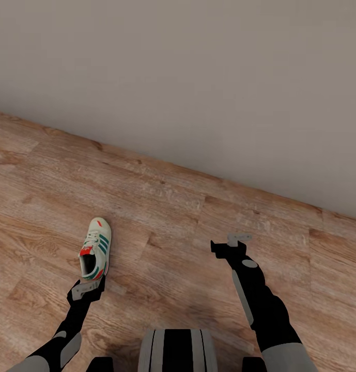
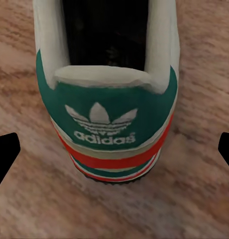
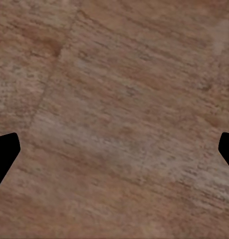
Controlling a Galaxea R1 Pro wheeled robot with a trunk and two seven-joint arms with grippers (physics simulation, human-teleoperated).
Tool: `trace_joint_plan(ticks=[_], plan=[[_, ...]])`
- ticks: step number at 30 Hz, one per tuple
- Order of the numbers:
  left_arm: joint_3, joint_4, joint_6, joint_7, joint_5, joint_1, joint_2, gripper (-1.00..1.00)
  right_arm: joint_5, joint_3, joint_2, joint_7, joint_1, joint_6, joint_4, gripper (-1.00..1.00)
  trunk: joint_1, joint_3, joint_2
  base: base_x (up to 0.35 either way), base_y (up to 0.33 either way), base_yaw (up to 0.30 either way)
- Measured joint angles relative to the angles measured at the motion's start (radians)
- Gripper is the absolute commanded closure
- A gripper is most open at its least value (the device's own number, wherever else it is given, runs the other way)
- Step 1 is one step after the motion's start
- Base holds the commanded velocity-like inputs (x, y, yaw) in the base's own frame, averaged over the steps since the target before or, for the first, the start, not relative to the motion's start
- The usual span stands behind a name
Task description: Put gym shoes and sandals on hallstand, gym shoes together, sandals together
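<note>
Evidently little was done yet: one gym shoe [image 1: 95, 249] lay on the corridor floor [image 1: 167, 217], the left hand [image 1: 88, 290] released just behind its heel, the right hand [image 1: 233, 242] released over bare planks.

A plain grey-beige wall [image 1: 198, 77] stands bare and unmarked across the far side of the room, its lower edge running at a slant from the far left down toward the right where it meets the planks.
</note>
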State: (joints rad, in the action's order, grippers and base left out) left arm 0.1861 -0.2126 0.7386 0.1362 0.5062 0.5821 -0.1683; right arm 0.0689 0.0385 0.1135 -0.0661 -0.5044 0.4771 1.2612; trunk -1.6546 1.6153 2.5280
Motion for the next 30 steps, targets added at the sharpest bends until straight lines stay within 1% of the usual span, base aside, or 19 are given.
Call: trace_joint_plan(ticks=[8,11,17,22,30], plan=[[0.000,0.000,0.000,0.000,0.000,0.000,-0.001,-1.00,0.000,0.000,0.000,0.000,0.000,0.000,0.000,-1.00,-0.004,0.036,0.002,0.000,0.000,0.000],[0.000,0.000,0.000,0.000,0.000,0.000,-0.002,-1.00,-0.001,0.000,0.000,0.000,0.000,0.000,0.000,-1.00,-0.004,0.041,0.002,0.000,0.000,0.000],[0.000,0.000,0.008,0.000,0.000,0.000,-0.003,-1.00,0.000,0.000,0.000,0.000,0.000,0.000,0.000,-1.00,-0.004,0.045,0.002,0.005,0.000,0.000],[-0.001,0.000,0.012,-0.001,0.000,-0.001,-0.008,-1.00,-0.001,0.000,0.000,0.000,0.000,0.000,0.000,-1.00,-0.003,0.045,0.002,0.140,0.000,0.000],[-0.001,0.000,0.013,-0.001,0.000,-0.001,-0.011,-1.00,0.000,0.000,0.000,0.000,0.000,0.000,0.000,-1.00,-0.004,0.045,0.002,0.022,0.000,0.000]])
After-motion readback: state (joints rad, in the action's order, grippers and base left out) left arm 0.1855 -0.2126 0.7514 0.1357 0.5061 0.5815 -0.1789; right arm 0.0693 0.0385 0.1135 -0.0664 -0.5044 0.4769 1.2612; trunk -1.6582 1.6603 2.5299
